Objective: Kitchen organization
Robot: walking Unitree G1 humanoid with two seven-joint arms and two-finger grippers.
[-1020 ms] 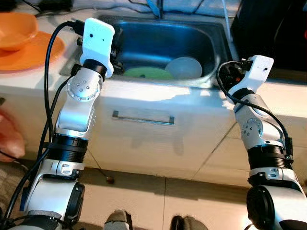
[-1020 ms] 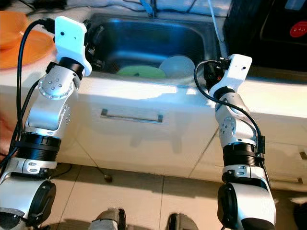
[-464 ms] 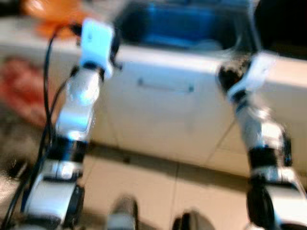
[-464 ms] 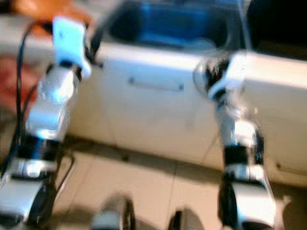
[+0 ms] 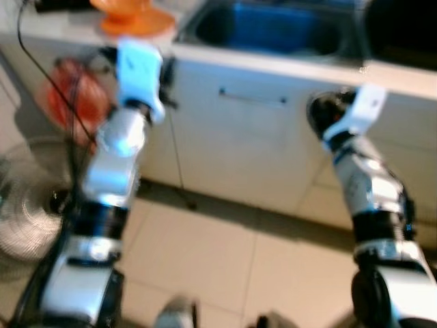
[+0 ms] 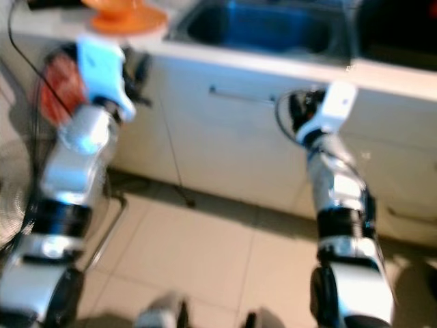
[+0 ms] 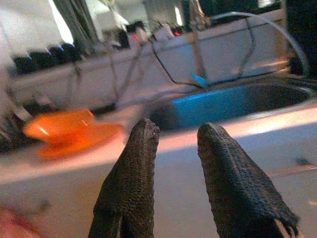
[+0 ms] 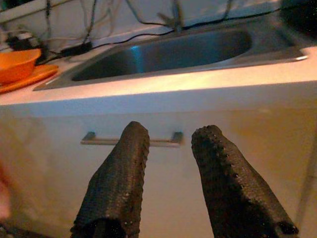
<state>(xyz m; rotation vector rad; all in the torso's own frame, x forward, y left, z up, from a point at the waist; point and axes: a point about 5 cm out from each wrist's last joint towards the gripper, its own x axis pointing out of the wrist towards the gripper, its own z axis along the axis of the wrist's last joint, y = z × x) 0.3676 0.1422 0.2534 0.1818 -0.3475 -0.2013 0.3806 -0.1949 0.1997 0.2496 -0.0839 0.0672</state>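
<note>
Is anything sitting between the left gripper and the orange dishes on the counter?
Nothing visible does. The left gripper is open and empty, held in front of the counter edge, and the orange bowl and plate sit in the open beside the sink.

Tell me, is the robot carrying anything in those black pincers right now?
No. The left tool and the right tool are both open with nothing between their fingers, pointing toward the counter with the sink.
</note>
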